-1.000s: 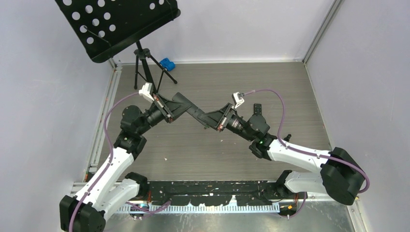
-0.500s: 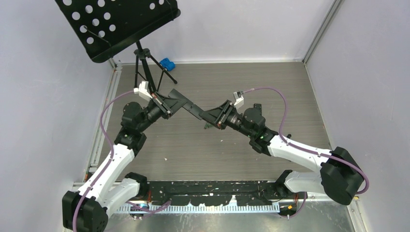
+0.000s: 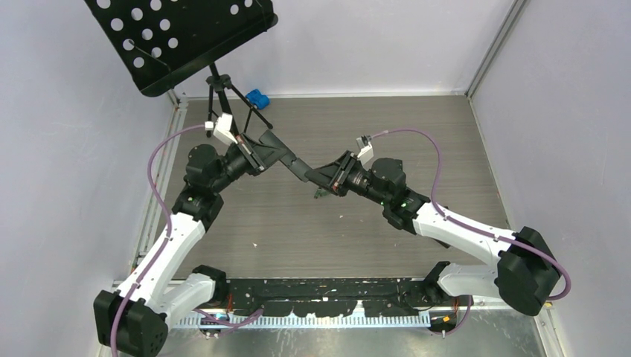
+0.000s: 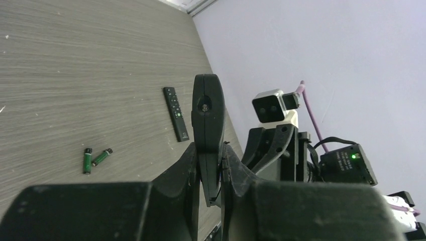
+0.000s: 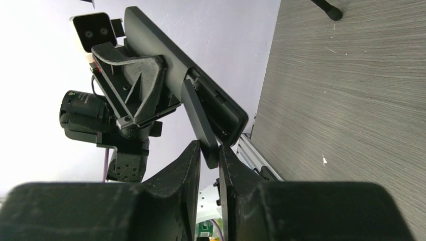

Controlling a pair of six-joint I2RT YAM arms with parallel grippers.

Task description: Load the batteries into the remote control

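My left gripper (image 3: 271, 152) is shut on a long black remote control (image 3: 289, 160) and holds it in the air, edge-on in the left wrist view (image 4: 208, 115). My right gripper (image 3: 318, 177) is shut on the small flat black cover (image 5: 200, 120), which angles out from the remote's (image 5: 171, 55) lower end. Two small green batteries (image 4: 88, 160) lie side by side on the table below; a green speck shows under the right gripper in the top view (image 3: 319, 195). Other batteries are out of view.
A second slim black remote (image 4: 176, 114) lies on the table near the batteries. A black music stand (image 3: 186, 37) on a tripod (image 3: 223, 104) stands at the back left, with a blue object (image 3: 257, 97) by the wall. Grey walls enclose the table.
Both grippers have shifted a little towards the back left, still joined at the remote. The right wrist now hides the second remote in the top view.
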